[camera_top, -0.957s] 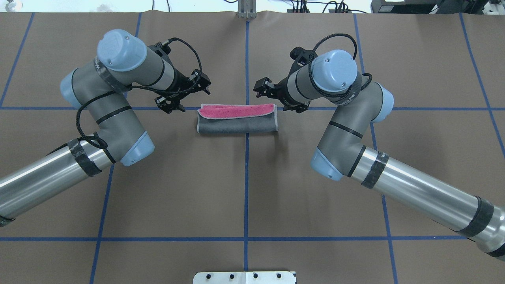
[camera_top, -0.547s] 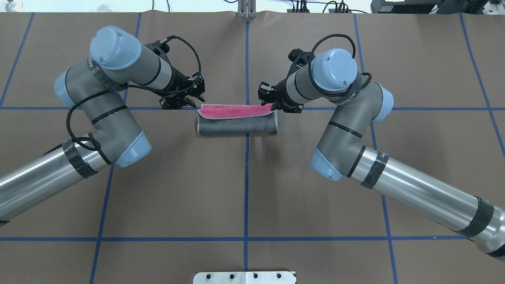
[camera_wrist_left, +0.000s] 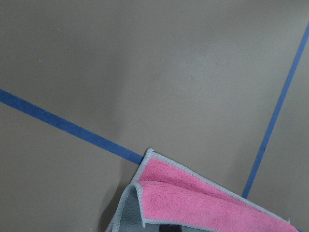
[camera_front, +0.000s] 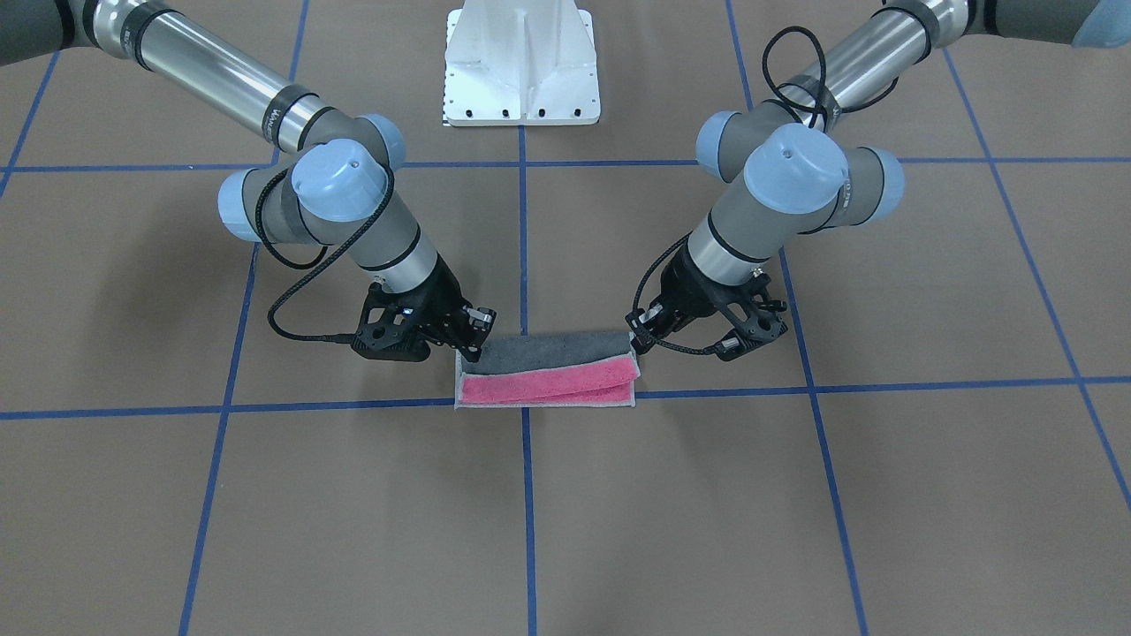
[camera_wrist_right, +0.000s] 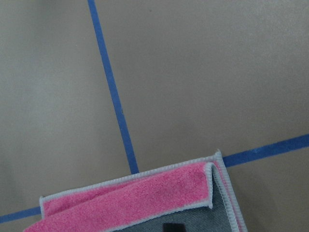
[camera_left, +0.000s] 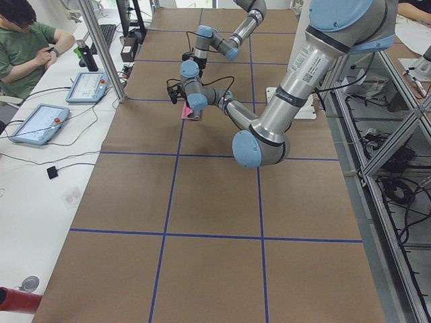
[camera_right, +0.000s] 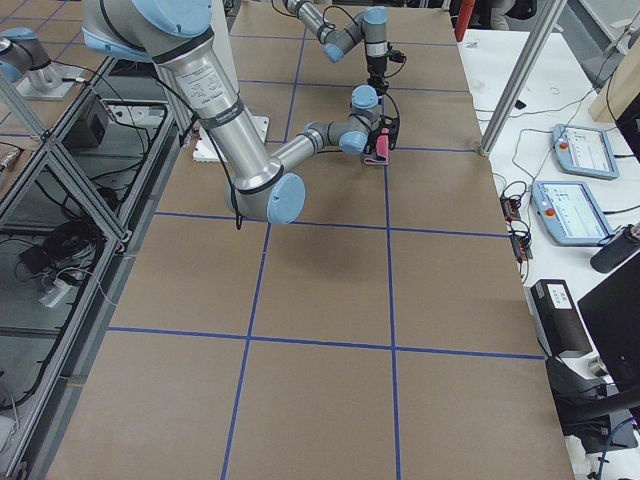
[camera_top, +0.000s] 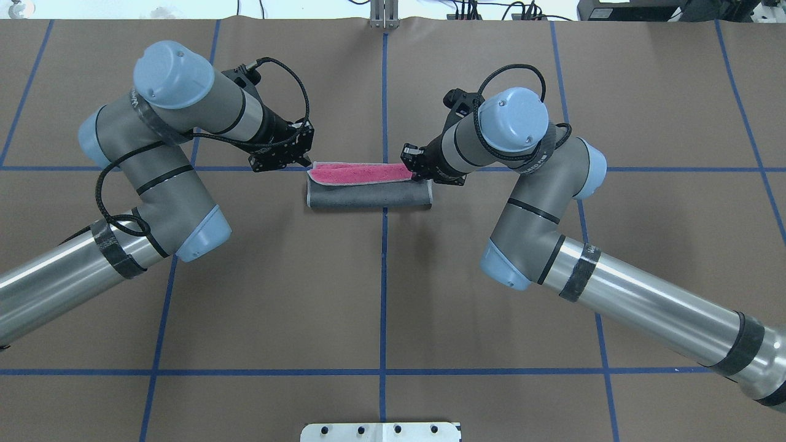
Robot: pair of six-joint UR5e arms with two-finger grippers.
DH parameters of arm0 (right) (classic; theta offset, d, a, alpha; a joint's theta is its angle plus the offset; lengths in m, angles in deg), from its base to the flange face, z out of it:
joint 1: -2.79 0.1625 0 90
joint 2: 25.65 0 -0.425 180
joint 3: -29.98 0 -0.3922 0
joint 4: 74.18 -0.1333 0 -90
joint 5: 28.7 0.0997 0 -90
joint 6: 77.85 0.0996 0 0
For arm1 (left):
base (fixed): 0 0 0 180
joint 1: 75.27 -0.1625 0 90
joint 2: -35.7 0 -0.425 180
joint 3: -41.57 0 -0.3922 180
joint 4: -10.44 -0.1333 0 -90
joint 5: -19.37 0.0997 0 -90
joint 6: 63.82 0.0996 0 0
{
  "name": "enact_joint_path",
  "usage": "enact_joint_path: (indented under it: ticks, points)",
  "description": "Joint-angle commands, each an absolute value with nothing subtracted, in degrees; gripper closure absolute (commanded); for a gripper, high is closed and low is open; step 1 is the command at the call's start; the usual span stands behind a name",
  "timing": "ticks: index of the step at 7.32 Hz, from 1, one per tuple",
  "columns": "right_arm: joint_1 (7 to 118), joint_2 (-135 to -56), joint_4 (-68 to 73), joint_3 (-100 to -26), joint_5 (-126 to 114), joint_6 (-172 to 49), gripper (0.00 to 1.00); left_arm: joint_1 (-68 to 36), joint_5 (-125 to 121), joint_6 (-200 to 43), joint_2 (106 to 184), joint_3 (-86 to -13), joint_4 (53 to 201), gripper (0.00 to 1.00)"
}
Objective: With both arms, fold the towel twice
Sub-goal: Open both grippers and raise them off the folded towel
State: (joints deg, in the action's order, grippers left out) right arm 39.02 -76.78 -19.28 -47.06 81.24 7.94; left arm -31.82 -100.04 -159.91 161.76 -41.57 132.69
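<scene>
left gripper (camera_top: 301,161) and right gripper (camera_top: 415,171) sit at towel (camera_top: 368,195) corners; jaws shut, grip cannot be told.

Pink and dark grey towel (camera_top: 368,187), light grey edging; brown table (camera_top: 276,294), blue tape grid (camera_top: 383,276).

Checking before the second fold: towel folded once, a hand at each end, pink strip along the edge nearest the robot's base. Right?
No: the pink strip of the towel lies along the edge farthest from the base, as the front-facing view shows. The rest holds: folded once, left hand and right hand at its ends.
</scene>
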Motion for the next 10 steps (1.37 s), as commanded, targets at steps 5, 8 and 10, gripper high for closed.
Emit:
enact_joint_path:
  ticks: [5,8,10]
  points:
    - [40.58,-74.62,-19.33,-43.33,81.86,6.35,1.00,-31.33,-100.16,-159.80,160.77,-41.66,133.04,1.00]
    - [40.76,-72.76,-19.33,-40.51,81.77,6.26,1.00,-31.33,-100.16,-159.80,160.50,-41.66,133.04,1.00]
    - [42.50,-71.71,-19.42,-38.94,81.77,6.26,1.00,-31.07,-100.16,-159.80,160.42,-41.66,133.04,1.00]
